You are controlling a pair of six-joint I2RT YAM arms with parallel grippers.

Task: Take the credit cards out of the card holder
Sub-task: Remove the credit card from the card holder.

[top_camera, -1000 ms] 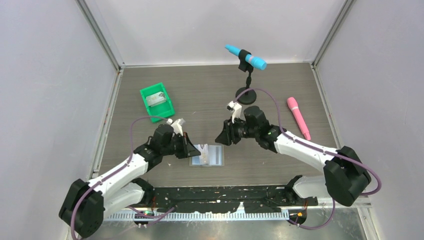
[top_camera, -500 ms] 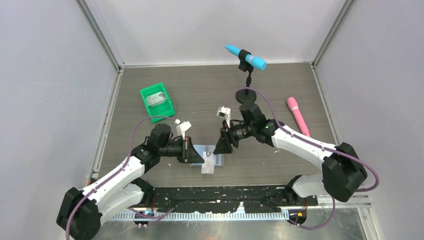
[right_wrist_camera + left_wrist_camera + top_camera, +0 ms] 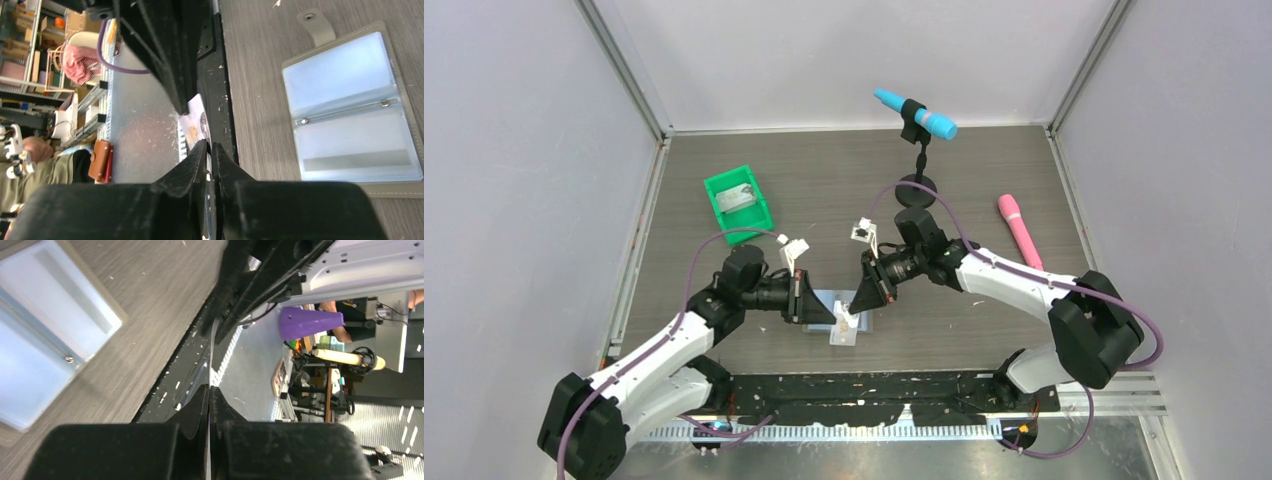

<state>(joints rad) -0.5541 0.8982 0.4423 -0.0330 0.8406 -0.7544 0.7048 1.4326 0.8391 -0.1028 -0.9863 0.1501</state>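
The left gripper (image 3: 209, 388) pinches a credit card (image 3: 193, 121) tight. The right gripper (image 3: 210, 145) squeezes narrow on its other edge. The card holder (image 3: 350, 107) lies open on the table (image 3: 984, 180) below them.

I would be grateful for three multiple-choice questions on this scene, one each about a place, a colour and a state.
1. Where on the table does the green bin stand?
A. far left part
B. far right corner
C. middle of the near edge

2. What colour is the microphone lying flat at the right?
A. green
B. pink
C. black

3. How is the card holder placed?
A. folded shut
B. standing inside the bin
C. lying open, pockets up

Answers:
1 A, because the top view shows the bin in the far left part.
2 B, because its whole body is pink.
3 C, because the right wrist view shows both pale blue pocket pages facing up.
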